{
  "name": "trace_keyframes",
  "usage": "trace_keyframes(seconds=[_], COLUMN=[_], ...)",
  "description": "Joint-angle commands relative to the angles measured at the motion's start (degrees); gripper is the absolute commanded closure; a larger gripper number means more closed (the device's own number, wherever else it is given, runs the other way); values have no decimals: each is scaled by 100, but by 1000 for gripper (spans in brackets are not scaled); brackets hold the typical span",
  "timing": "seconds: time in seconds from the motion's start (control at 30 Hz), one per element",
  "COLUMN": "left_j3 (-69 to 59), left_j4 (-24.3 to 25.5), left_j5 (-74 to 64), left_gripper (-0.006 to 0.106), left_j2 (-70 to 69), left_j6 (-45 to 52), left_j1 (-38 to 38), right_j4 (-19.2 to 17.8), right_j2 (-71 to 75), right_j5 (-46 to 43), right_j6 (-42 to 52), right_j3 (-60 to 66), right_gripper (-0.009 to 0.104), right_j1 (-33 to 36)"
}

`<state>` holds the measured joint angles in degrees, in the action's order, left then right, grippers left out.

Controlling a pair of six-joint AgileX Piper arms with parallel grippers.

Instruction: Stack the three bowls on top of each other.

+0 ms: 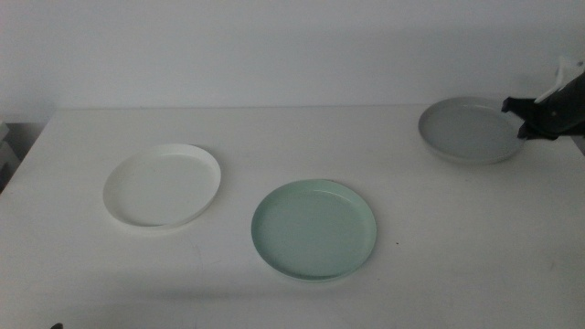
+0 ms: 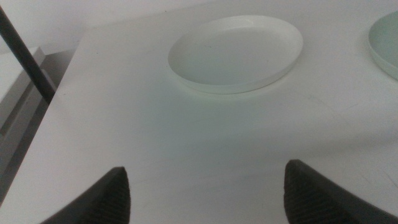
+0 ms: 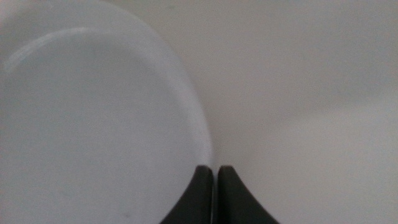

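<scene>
My right pincer (image 1: 527, 120) is clamped on the grey bowl's (image 1: 466, 131) rim, far right of the mint bowl (image 1: 313, 228) and white bowl (image 1: 163, 184). That thin edge grip may let it tilt and slip; my left pincer (image 2: 205, 193) waits open near the white bowl

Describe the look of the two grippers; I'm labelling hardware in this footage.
Both are dark, near-black. The left gripper shows two rounded, wedge-like jaw tips with a matte finish. The right gripper shows two smooth curved jaws tapering upward; in the middle view a white part sits above its black body. No markings visible.
</scene>
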<state>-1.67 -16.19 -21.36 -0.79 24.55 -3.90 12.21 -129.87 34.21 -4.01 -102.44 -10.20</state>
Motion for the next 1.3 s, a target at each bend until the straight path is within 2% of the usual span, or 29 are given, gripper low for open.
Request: trace_keyframes(seconds=[0.0,0.1,0.23,0.33,0.53,0.63,1.0,1.27], left_j3=[16,16,16,16,16,16,16,16], left_j4=[-57,-57,-57,-57,-57,-57,-57,-57], left_j5=[377,377,377,377,377,377,377,377], left_gripper=[18,18,18,18,18,18,18,18], left_j2=[-74,-74,-74,-74,-74,-74,-74,-74], left_j6=[-42,-42,-42,-42,-42,-42,-42,-42], left_j1=[-5,-5,-5,-5,-5,-5,-5,-5], right_j4=[209,714,1385,1643,1562,1557,1553,1553], right_j2=[1249,2516,3899,4613,4797,4514,3028,2575], right_j5=[-449,-795,-982,-1173,-1458,-1700,-1708,-1760], right_j6=[258,554,1157,1285,1157,1157,1226,1226], right_j3=[592,1899,3382,4106,4540,4535,3737,3662], right_gripper=[96,96,96,96,95,95,95,92], right_j1=[88,289,951,1618,2828,3139,3393,3393])
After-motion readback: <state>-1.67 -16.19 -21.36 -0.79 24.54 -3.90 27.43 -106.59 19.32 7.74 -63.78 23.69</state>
